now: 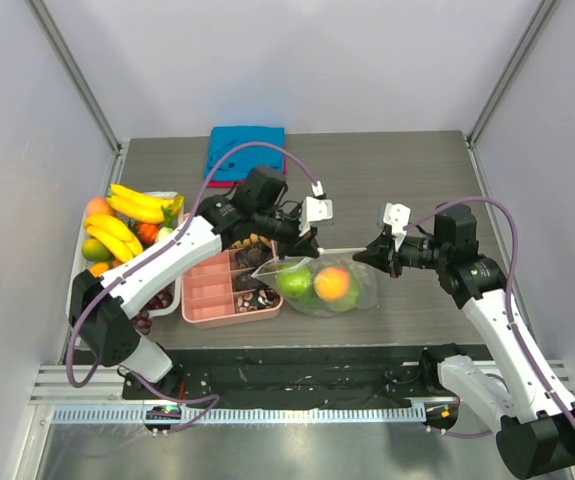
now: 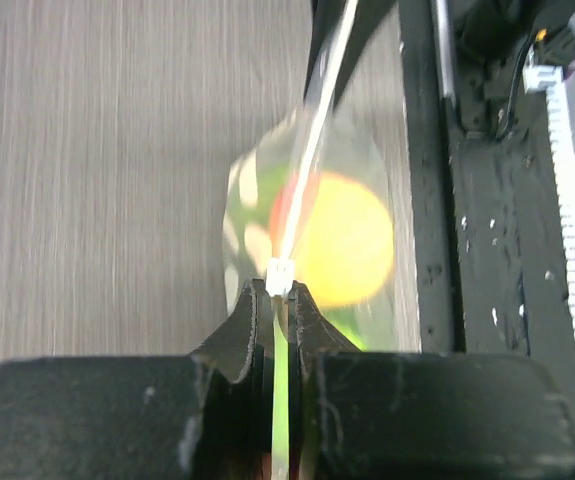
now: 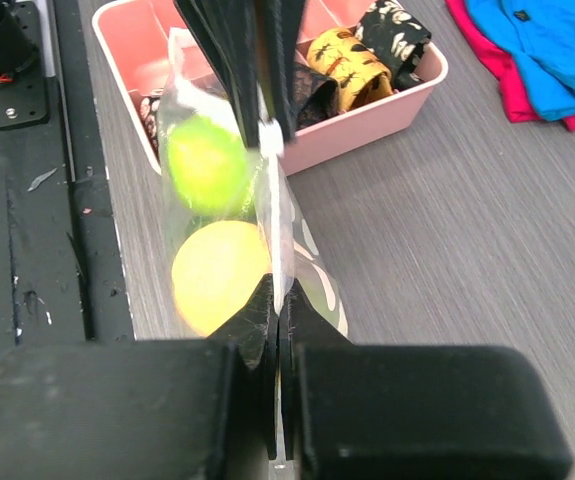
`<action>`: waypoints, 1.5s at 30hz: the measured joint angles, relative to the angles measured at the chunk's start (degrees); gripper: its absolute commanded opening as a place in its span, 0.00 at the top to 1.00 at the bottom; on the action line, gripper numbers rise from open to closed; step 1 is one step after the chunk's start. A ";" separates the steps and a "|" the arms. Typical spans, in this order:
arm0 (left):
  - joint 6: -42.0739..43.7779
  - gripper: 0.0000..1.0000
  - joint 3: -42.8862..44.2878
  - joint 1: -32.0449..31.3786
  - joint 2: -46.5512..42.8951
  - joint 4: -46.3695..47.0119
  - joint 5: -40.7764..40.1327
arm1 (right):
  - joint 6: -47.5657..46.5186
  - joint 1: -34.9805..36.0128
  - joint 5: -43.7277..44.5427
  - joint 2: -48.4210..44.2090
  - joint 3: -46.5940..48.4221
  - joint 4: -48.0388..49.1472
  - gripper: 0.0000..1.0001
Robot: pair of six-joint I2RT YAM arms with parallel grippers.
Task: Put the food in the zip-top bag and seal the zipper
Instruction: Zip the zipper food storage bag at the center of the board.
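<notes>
The zip-top bag hangs just above the table to the right of the pink box, clear with white dots. Inside it sit a green fruit and an orange fruit. Its zipper is stretched taut between my two grippers. My left gripper is shut on the zipper's slider, seen close up as the left gripper pinching the strip. My right gripper is shut on the right end; in its wrist view the right gripper clamps the bag edge above both fruits.
A pink compartment box stands left of the bag. Beyond it a white tray holds bananas and other fruit. A folded blue and red cloth lies at the table's back. A black strip runs along the near edge.
</notes>
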 measured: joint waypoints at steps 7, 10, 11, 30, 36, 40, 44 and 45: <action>3.85 1.00 -5.38 6.19 -6.01 -6.95 -0.66 | 2.67 -1.31 2.89 -0.68 -0.02 1.49 0.99; 5.40 1.00 -7.67 9.05 -8.44 -9.57 -1.14 | 4.24 -2.93 3.78 -0.74 -0.02 2.10 0.99; 5.86 1.00 -8.70 9.94 -9.46 -10.60 -1.49 | 4.74 -3.52 4.04 -0.74 -0.02 2.16 0.99; 6.51 1.00 -13.05 13.90 -14.67 -14.62 -3.74 | 7.10 -6.38 5.57 -1.27 0.00 2.10 0.99; 3.56 1.00 -6.67 14.40 -8.87 -14.12 -6.21 | 7.45 -7.02 8.66 2.38 1.55 3.50 0.99; 2.58 1.00 -0.87 14.75 -4.98 -12.70 -7.93 | 6.86 -8.72 9.77 6.40 4.55 5.79 0.99; 1.95 1.00 6.62 15.45 0.37 -9.97 -9.35 | 6.10 -10.69 10.12 11.45 7.61 10.10 0.99; 1.62 1.00 8.24 15.58 1.64 -9.16 -9.75 | 5.95 -11.19 10.21 12.92 8.39 11.21 0.99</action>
